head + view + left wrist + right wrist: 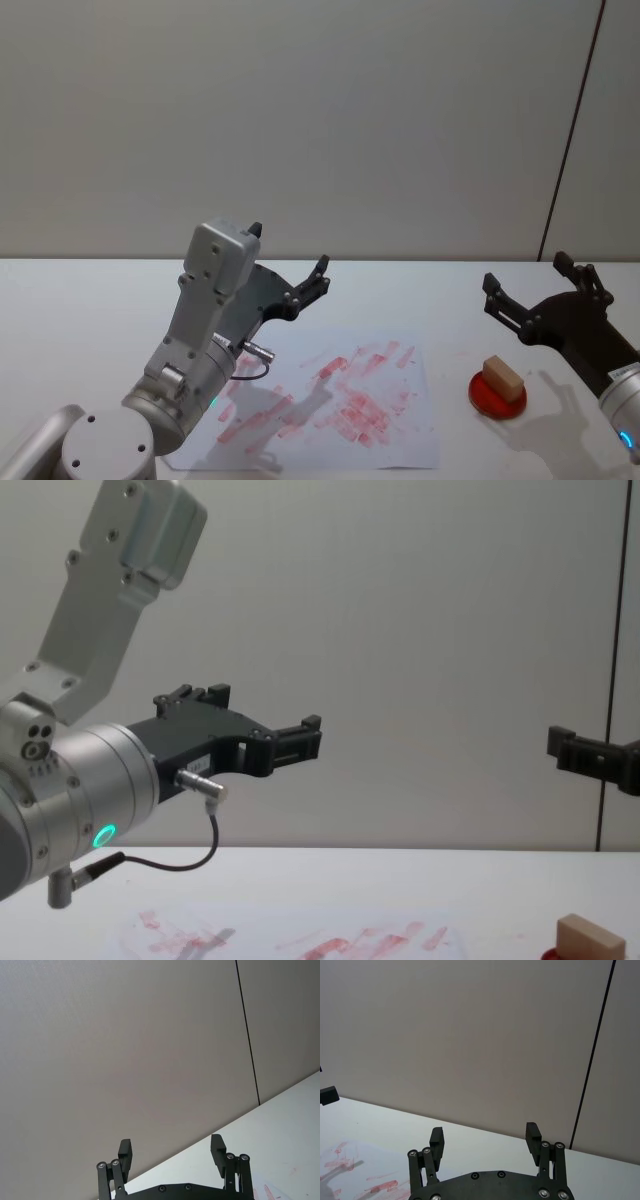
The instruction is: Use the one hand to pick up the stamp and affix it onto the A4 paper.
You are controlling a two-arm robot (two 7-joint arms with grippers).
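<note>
While the right gripper point(527, 275) hovers, the blocky wooden stamp point(502, 376) tops its disc point(487, 401).

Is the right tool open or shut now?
Open: the right tool has fingers wide apart, bare wall between them, nothing held; it hangs near the stamp. The left tool, raised near the A4 paper, is open.

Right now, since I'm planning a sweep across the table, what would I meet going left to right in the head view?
A4 paper → stamp → dark wall seam
</note>
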